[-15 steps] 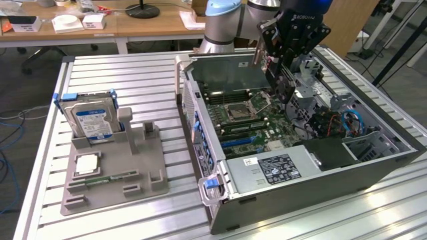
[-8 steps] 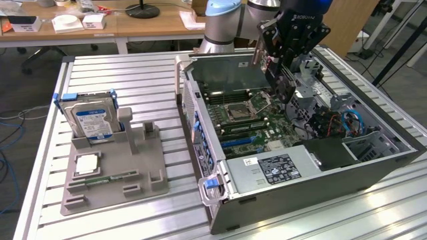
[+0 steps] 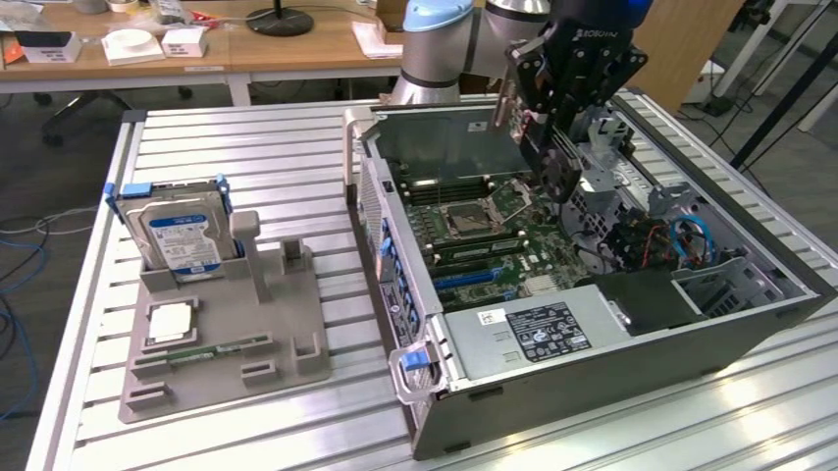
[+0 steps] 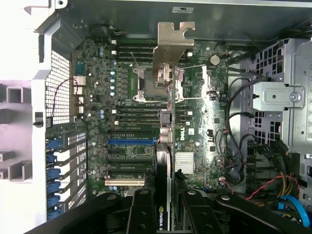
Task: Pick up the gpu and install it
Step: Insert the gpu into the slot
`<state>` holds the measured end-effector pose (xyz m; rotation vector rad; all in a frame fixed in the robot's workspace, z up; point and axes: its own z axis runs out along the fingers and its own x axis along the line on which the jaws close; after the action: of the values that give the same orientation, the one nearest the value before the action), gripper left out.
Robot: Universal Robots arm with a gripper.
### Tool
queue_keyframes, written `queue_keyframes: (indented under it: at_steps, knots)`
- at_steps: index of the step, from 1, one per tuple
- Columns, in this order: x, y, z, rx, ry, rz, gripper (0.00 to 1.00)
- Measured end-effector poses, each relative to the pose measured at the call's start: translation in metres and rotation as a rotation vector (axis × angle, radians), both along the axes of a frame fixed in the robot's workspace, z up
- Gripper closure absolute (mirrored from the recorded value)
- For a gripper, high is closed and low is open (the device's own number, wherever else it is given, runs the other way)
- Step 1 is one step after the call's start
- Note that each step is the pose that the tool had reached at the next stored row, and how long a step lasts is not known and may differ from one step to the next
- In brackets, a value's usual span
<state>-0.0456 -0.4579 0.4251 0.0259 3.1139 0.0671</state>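
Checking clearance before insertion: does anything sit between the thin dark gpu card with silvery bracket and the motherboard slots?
Nothing visible. The black gripper holds the gpu card above the green motherboard; no cable or part covers its expansion slots.

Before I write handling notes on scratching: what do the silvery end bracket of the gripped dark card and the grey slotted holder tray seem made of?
The gpu's silvery end bracket looks like bare stamped sheet metal: thin, bent tab, dull sheen. The grey slotted holder tray looks like matte plastic, perhaps printed: even grey, blocky walls, no glare.
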Motion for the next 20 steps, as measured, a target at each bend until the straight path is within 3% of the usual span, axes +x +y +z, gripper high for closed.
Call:
queue_keyframes:
  at_steps: [20]
  knots:
    - [0.0000, 0.0000, 0.0000, 0.0000, 0.0001, 0.077, 0.74]
